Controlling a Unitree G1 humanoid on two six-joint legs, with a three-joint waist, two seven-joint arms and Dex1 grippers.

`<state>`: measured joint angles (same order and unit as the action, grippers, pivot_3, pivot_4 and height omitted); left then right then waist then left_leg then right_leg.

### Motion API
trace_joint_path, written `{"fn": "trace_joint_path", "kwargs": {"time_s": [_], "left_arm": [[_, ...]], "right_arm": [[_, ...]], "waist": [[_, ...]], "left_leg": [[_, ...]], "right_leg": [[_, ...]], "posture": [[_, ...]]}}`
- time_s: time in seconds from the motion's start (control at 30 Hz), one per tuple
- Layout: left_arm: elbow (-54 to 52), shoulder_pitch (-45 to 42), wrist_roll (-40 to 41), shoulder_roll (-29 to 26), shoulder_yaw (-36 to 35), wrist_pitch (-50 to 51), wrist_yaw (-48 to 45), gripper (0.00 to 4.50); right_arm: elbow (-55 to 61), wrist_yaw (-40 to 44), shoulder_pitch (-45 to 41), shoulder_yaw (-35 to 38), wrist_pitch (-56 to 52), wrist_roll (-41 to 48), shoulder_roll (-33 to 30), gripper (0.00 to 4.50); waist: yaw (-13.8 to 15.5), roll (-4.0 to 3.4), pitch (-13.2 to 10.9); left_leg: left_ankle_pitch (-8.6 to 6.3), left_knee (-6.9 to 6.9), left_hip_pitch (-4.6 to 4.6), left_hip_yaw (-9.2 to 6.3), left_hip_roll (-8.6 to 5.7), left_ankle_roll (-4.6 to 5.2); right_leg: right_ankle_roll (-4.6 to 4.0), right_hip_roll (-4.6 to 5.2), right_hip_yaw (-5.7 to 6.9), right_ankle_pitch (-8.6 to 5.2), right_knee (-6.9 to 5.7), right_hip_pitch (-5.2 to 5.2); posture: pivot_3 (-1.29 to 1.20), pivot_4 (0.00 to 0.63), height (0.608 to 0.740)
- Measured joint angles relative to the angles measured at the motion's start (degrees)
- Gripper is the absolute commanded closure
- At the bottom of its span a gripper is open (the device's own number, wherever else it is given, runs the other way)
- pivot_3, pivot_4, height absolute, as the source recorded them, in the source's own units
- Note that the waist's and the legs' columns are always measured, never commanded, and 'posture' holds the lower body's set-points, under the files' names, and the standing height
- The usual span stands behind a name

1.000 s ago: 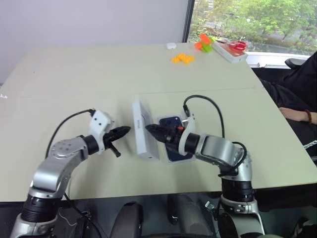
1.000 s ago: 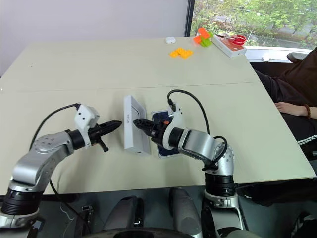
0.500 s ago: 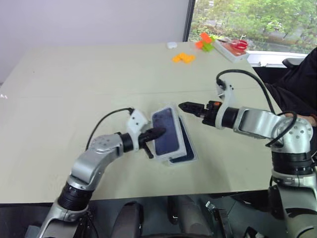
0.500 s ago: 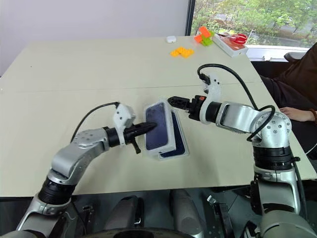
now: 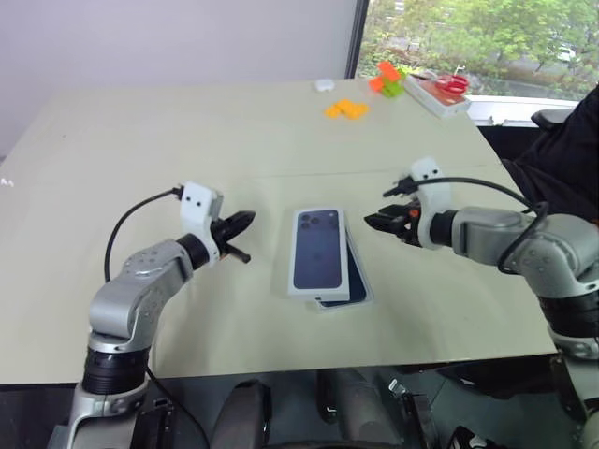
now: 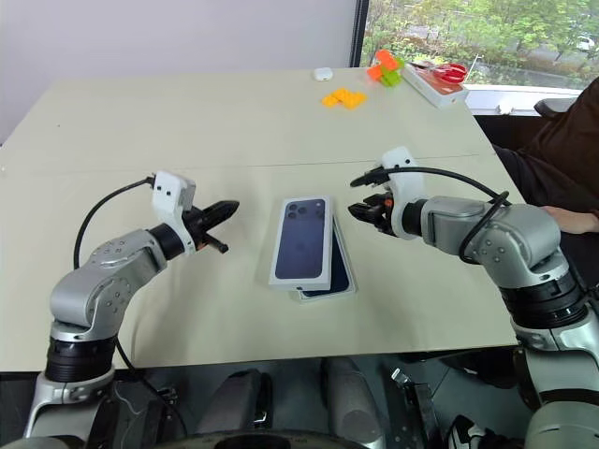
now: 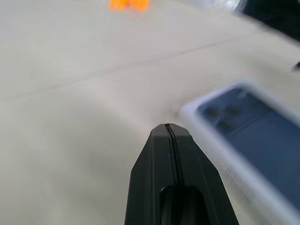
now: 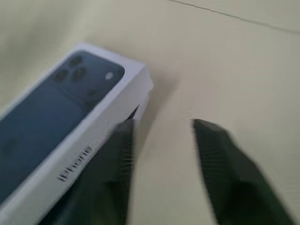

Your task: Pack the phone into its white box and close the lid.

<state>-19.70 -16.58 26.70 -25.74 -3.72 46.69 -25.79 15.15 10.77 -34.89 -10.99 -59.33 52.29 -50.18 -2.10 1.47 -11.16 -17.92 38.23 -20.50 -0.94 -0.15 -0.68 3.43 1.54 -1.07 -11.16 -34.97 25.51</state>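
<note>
The lid (image 5: 318,262) lies flat, its dark phone image up, on the white box (image 6: 323,296). It sits skewed to the left, so a strip of the box and of the dark phone (image 6: 341,271) inside shows along its right side. My left gripper (image 5: 245,223) is shut and empty, hovering left of the lid; in the left wrist view its closed tips (image 7: 166,126) point at the lid's corner (image 7: 253,140). My right gripper (image 5: 376,217) hovers right of the lid's far end, open with nothing between its fingers (image 8: 220,145), beside the lid (image 8: 56,126).
Orange blocks (image 5: 345,109), a green and orange toy (image 5: 387,79), a small white object (image 5: 324,85) and a white tray (image 5: 435,94) with red items sit at the table's far right. A person sits beyond the right edge (image 5: 562,140).
The lid went from standing on edge, through tilted, to lying flat over the box. My left gripper pushed it over, then drew back left. My right gripper swung right and rolled.
</note>
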Motion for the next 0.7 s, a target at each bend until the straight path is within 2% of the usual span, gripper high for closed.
{"fn": "trace_joint_path", "kwargs": {"time_s": [0.03, 0.13, 0.27, 0.7], "left_arm": [[-0.1, 0.5, -0.3, -1.5, 1.5, 0.6, -0.5, 4.5], [-0.4, 1.4, -1.9, -4.2, 6.9, 1.9, -2.6, 4.5], [-1.9, 1.3, -2.6, -4.9, 12.9, 2.4, -5.2, 4.5], [-2.0, -2.0, -2.6, -3.4, 18.8, 2.9, -9.9, 4.5]], "right_arm": [[1.0, 1.6, 0.3, -1.5, 1.0, -2.7, -0.6, 4.45], [3.1, 6.1, 1.5, -4.8, 3.5, -10.0, -1.2, 4.45], [4.4, 10.6, 2.7, -5.4, 4.2, -14.5, -0.9, 4.45], [8.5, 18.6, 5.4, -5.2, 3.3, -20.4, 0.6, 4.45]], "waist": [[0.1, 0.0, 0.0], [0.6, 0.0, 0.0], [1.3, 0.01, 0.0], [1.2, 0.01, 0.0]], "left_leg": [[0.0, 0.0, 0.0, 0.01, -0.04, 0.0], [0.0, 0.02, -0.02, 0.1, -0.08, 0.0], [0.0, 0.01, -0.02, 0.15, -0.08, 0.0], [0.0, 0.02, 0.03, 0.15, -0.04, 0.0]], "right_leg": [[0.01, 0.04, -0.01, -0.01, 0.01, 0.0], [-0.04, 0.12, -0.06, -0.05, 0.08, -0.01], [-0.09, 0.11, -0.11, -0.06, 0.09, 0.0], [-0.1, 0.03, -0.1, -0.07, 0.03, -0.01]], "posture": [[0.0, 0.15, 0.74], [0.0, 0.15, 0.74], [0.0, 0.15, 0.74], [0.0, 0.15, 0.74]]}}
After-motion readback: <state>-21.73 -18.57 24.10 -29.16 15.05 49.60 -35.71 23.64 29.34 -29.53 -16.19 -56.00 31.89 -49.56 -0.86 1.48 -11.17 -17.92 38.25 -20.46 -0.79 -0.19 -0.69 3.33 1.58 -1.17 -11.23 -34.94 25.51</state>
